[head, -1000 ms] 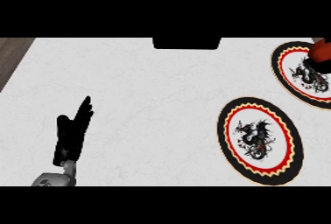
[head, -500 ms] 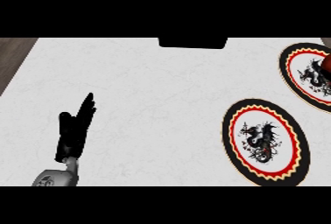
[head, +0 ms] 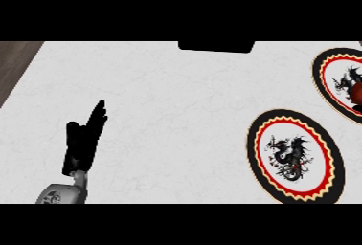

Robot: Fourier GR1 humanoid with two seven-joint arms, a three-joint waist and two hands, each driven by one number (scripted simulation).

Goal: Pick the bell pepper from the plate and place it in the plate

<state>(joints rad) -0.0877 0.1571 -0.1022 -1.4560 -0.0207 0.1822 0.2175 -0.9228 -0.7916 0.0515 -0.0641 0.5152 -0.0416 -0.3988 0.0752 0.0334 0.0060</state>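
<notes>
Meanwhile the black left hand [head: 83, 139] rests open, well left of the empty round red-rimmed dragon plate [head: 294, 155], apparently awaiting the pepper.

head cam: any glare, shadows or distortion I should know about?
Head view: flat, even light on the counter, no glare and no clear cast shadow under the left hand. The near plate reads taller than wide from the steep angle. The far plate and the red thing on it are cropped at the right edge.
</notes>
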